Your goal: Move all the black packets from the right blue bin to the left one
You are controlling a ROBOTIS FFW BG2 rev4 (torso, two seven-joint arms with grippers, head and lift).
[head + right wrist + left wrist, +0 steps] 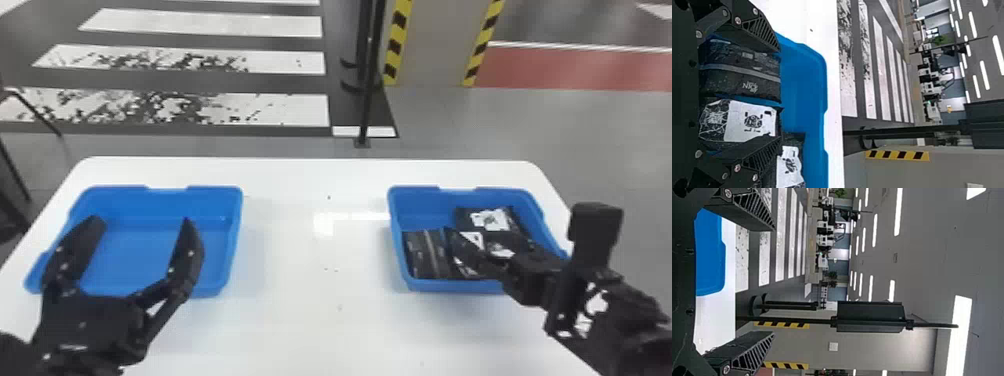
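Black packets x3 lie in R bin, R end effector spread.

Industrial-looking hall: crosswalk-striped floor, hazard-striped pillar, ceiling lights

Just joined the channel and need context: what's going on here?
The robot is at the packet transfer. Its right claw is at the right bin, open, with black packets in view between its fingers but none gripped. The left claw is open and empty over the left bin. At least three packets are in the right bin; the visible floor of the left one is bare.
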